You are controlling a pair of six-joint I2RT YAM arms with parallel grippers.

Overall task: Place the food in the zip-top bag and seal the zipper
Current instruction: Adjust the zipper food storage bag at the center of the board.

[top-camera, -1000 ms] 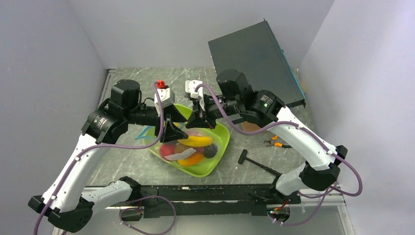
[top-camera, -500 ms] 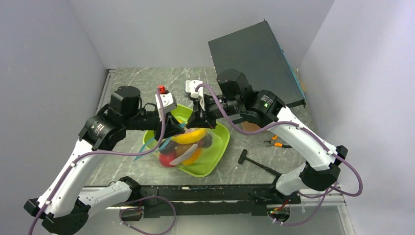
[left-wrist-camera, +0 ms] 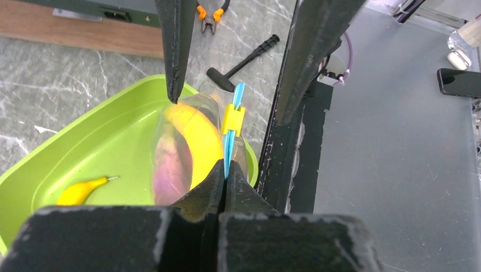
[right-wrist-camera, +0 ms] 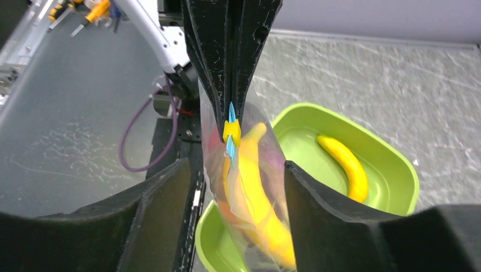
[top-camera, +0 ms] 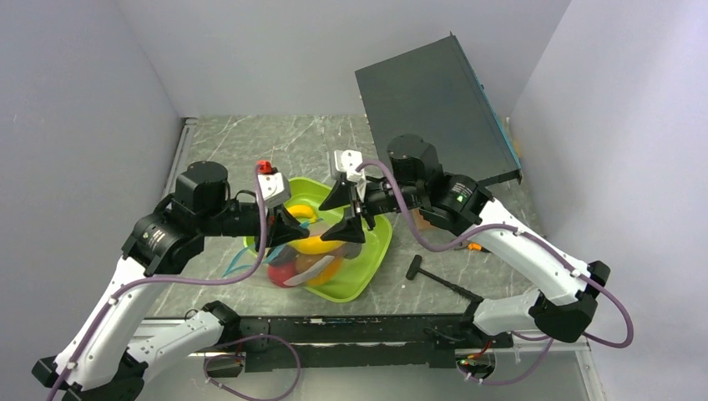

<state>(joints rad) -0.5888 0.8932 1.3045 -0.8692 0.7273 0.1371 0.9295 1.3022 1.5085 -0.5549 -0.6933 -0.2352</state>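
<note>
Clear crinkly plastic bag (right-wrist-camera: 249, 187), pinched
Our left gripper (left-wrist-camera: 226, 168) squeezes its thin blue strip (left-wrist-camera: 228, 148); our right gripper (right-wrist-camera: 230, 170) gapes.

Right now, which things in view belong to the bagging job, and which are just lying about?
Job:
zip-top bag, held up
zipper, pinched by the left gripper
right gripper, open around the bag
bagged food
one banana lying in the lime-green tray

Lying about:
black hammer
orange-handled pliers
dark panel
wooden block
</note>
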